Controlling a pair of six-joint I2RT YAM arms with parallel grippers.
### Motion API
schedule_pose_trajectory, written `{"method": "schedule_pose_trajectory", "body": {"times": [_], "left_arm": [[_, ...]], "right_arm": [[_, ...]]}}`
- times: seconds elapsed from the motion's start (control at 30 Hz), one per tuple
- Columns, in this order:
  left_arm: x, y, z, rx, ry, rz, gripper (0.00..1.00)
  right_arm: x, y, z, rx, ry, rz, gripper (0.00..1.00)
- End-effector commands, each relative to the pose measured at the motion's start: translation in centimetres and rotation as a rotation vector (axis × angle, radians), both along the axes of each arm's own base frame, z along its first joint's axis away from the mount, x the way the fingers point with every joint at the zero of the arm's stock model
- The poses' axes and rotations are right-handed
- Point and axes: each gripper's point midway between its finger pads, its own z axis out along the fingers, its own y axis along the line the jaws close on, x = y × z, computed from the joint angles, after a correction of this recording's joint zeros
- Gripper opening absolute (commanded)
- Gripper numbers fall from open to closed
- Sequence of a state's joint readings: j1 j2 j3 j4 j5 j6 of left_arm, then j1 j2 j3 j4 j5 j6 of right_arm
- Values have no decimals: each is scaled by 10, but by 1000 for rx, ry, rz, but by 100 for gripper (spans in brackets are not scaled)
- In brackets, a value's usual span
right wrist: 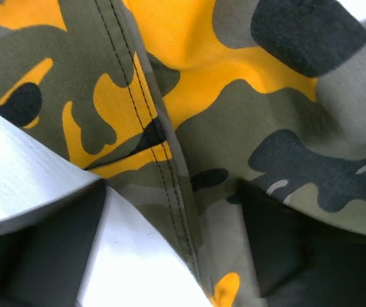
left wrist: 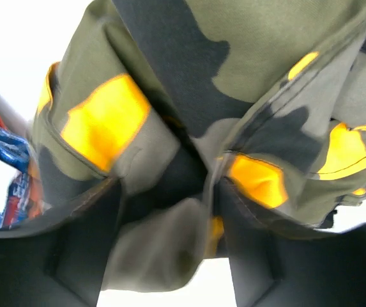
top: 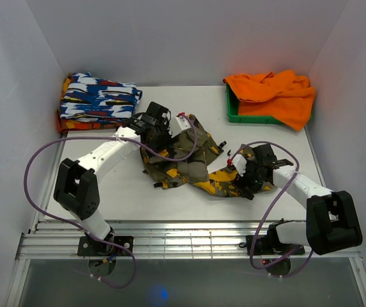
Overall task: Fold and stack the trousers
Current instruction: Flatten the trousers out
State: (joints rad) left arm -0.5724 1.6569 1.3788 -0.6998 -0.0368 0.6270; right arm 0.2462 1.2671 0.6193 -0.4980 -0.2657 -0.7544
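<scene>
The camouflage trousers (top: 189,160) lie crumpled in the middle of the table, olive-grey with black and orange-yellow blotches. My left gripper (top: 163,131) is at their far left part. In the left wrist view it (left wrist: 170,192) is open and closing on a bunched fold of the trousers (left wrist: 157,243), with white table showing under the cloth. My right gripper (top: 243,174) is at their near right end. In the right wrist view it (right wrist: 170,192) is open, its jaws either side of a stitched seam edge of the trousers (right wrist: 170,166), with bare table beside the left finger (right wrist: 42,249).
A folded blue-white-red patterned garment (top: 99,99) lies at the back left. An orange cloth (top: 275,93) drapes over a green tray (top: 234,112) at the back right. White walls close in the table on three sides.
</scene>
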Motion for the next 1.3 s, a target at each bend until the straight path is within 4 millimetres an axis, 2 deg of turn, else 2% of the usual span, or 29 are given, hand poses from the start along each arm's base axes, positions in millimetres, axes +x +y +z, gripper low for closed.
{"method": "schedule_pose_trajectory", "body": {"times": [0.0,0.07,0.1,0.17,0.2,0.23,0.37,0.4,0.43,0.5,0.53,0.63,0.67,0.73,0.77,0.83,0.87,0.93,1.13,1.17,1.2,1.27], "left_arm": [[0,1,17,-70,12,-9,64],[1,2,28,-116,23,-2,53],[2,7,32,-132,34,10,48],[3,8,45,-176,27,18,32],[4,13,49,-186,26,34,12],[6,15,54,-199,17,45,0],[20,29,81,-284,-19,132,0],[25,32,93,-308,-44,148,0],[29,36,100,-328,-56,167,0],[41,47,126,-390,-113,220,0],[45,51,135,-413,-133,238,0],[60,64,172,-503,-215,309,0],[64,70,184,-529,-243,331,0],[66,72,200,-581,-268,365,0],[67,73,214,-607,-294,373,0],[65,75,233,-650,-335,384,0],[64,77,240,-663,-353,390,0],[57,80,257,-690,-398,399,0],[51,94,287,-708,-486,433,0],[54,96,292,-711,-507,444,0],[54,98,306,-723,-540,439,0],[57,101,323,-735,-586,442,0]], "right_arm": [[20,-5,-5,-67,-83,10,78],[26,-6,-4,-78,-93,4,66],[27,-5,-2,-76,-96,6,51],[32,-4,3,-72,-115,3,29],[37,-3,10,-68,-134,-6,19],[41,-3,15,-65,-151,-16,8],[66,-7,51,-35,-247,-84,8],[74,-8,62,-21,-275,-102,8],[87,-14,85,-1,-322,-146,8],[102,-20,113,35,-371,-190,8],[117,-32,145,56,-426,-239,8],[135,-52,191,110,-502,-328,8],[142,-64,218,134,-552,-370,8],[147,-82,243,150,-598,-424,8],[150,-86,265,165,-641,-430,8],[151,-97,286,186,-679,-466,8],[152,-100,304,194,-717,-475,8],[149,-108,323,205,-757,-498,8],[152,-128,376,251,-869,-583,8],[153,-129,383,262,-883,-590,8],[158,-130,397,274,-906,-589,8],[162,-124,410,325,-908,-592,8]]}}
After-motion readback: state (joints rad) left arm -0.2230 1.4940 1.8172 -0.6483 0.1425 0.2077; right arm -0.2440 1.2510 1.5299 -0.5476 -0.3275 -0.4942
